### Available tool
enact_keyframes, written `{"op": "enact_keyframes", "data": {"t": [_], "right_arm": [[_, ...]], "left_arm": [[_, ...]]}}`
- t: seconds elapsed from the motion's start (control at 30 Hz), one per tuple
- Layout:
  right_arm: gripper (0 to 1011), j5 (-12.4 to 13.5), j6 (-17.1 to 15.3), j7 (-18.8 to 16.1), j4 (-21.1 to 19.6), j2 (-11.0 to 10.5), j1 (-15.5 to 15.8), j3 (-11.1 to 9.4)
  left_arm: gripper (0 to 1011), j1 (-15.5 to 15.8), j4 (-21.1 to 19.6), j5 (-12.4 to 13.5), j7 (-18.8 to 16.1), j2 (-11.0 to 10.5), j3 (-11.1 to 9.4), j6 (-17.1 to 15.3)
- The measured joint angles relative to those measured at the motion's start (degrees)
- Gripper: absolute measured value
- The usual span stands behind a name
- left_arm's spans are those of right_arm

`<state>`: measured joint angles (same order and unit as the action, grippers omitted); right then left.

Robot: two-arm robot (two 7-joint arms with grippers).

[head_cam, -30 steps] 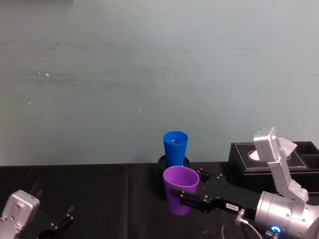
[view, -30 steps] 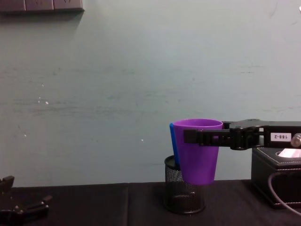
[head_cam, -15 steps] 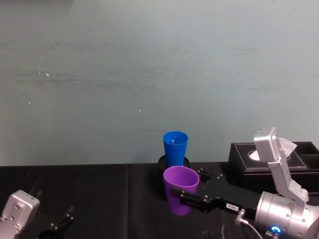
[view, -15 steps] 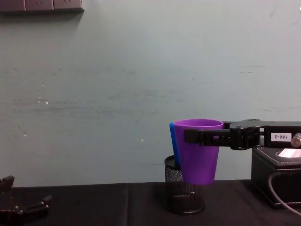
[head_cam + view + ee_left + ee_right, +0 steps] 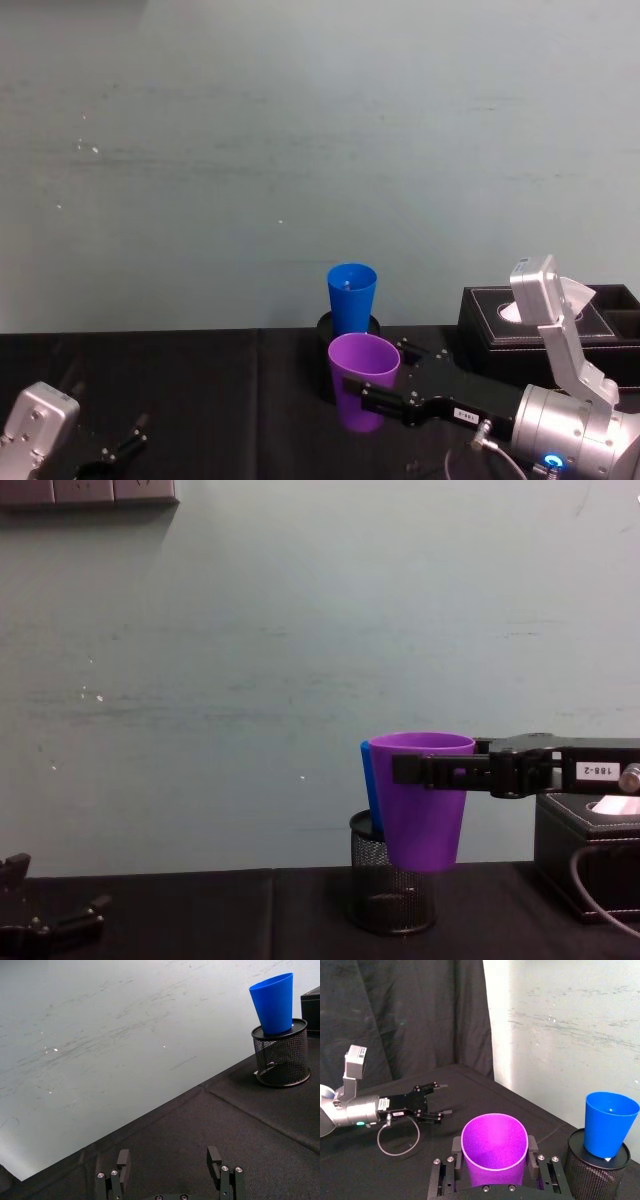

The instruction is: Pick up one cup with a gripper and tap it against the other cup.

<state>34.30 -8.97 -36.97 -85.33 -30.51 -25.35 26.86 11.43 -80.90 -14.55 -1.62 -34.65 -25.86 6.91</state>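
Purple cup (image 5: 420, 830) is up off the worktop (image 5: 200, 400) right now, held upright just in front of the black mesh pen holder (image 5: 392, 890), on the robot's side of it. The right claw (image 5: 430, 771) comes in from the right of the holder and is clamped on the cup near its rim, one finger on each side, which is easy to see in the right wrist view, where the cup's (image 5: 494, 1150) open mouth sits between the two black fingers (image 5: 457, 1149). The cup's bottom hangs at about the height of the holder's upper half in the chest view. The blue cup (image 5: 351, 298) stands upright on the flat top of the holder, with all of it above the mesh. From the chest view the purple one covers nearly all of it, and only a thin blue strip (image 5: 366, 780) peeks out on the left. In the right wrist view the two cups look apart, with a gap between the purple rim and the blue cup (image 5: 609, 1125), but I honestly can't tell from the head view whether the purple cup touches the holder. The left claw (image 5: 168, 1160) is parked well off to the left of the holder, low over the worktop, its fingers spread apart with nothing between them. A black tissue box (image 5: 545, 320) sits to the right of the holder, and a pale wall (image 5: 300, 150) rises behind it.
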Motion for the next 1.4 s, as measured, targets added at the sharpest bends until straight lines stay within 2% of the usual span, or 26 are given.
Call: {"op": "enact_keyframes", "data": {"t": [1.4], "right_arm": [[738, 0.0, 0.0, 0.0, 0.0, 0.0, 0.0, 0.0]], "left_arm": [[1000, 0.0, 0.0, 0.0, 0.0, 0.0, 0.0, 0.0]]}}
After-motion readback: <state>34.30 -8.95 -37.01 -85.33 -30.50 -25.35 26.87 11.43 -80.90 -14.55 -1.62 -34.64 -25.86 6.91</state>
